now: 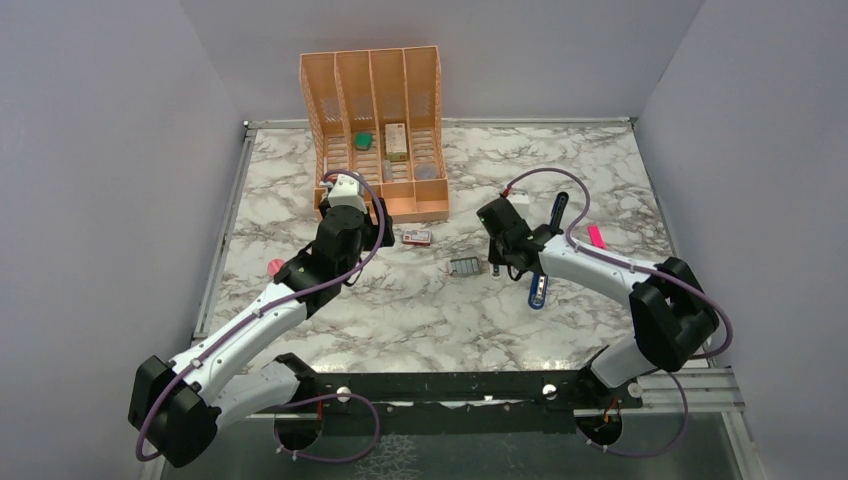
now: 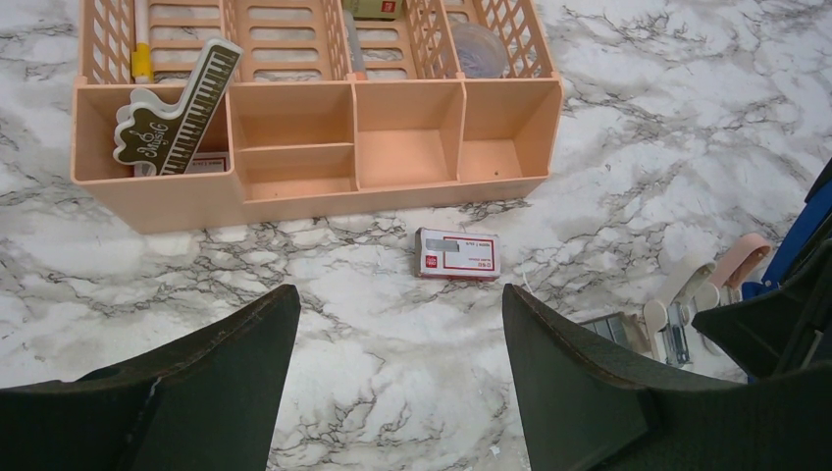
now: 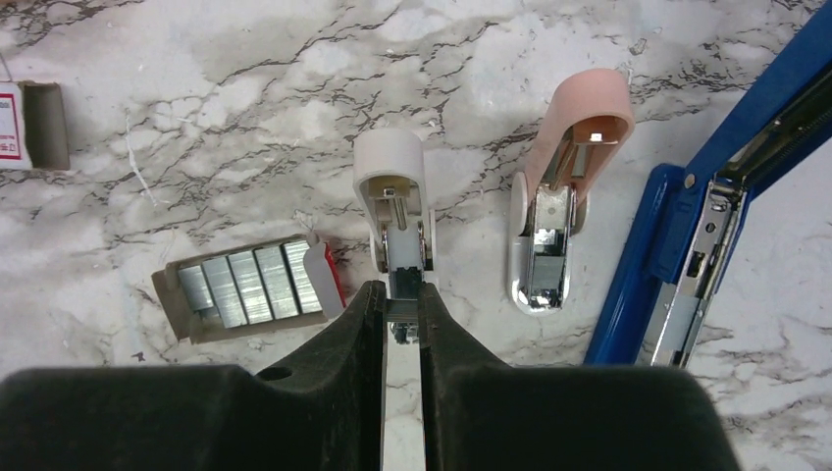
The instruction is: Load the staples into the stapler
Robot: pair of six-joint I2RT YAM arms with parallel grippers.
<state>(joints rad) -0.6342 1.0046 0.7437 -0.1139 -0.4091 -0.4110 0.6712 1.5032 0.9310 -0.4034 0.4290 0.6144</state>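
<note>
Staples tray (image 3: 245, 289) sits centre of worktop (image 1: 400, 320), grey-veined marble w/ lilac walls (image 1: 100, 150) round it; blue stapler (image 3: 677, 265) lies open just right. Right pincer (image 3: 402, 294) pinched tight on thin staple strip (image 3: 402, 329); left pincer (image 2: 397, 304) spread wide, empty.

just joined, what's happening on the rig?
Right gripper is shut on a thin metal piece, apparently a staple strip, just beside the open tray of staples. The blue stapler lies opened to its right, channel exposed. Left gripper hangs open above the red-and-white sleeve.
</note>
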